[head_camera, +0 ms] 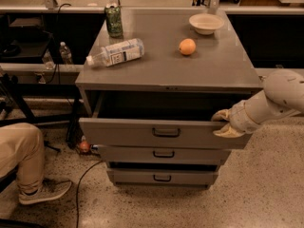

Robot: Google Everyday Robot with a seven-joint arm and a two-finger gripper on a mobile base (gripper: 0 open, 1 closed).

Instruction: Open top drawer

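The top drawer (128, 133) of the grey metal cabinet (190, 75) stands pulled out, its dark inside showing behind the tall flat front. Its black bracket handle (166, 132) is centred and free. My gripper (224, 123), on a white arm coming in from the right, sits at the right end of the drawer front. One finger (220, 115) is inside the drawer behind the front's top edge, the other finger (228, 132) lies on the outside face, so the front is pinched between them.
Two shorter drawers (164, 154) (162, 177) sit below, slightly out. On the cabinet top lie a water bottle (116, 52), a green can (113, 20), an orange (187, 46) and a bowl (205, 23). A person's leg (19, 151) and shoe (45, 191) are at left; a cable (83, 179) crosses the floor.
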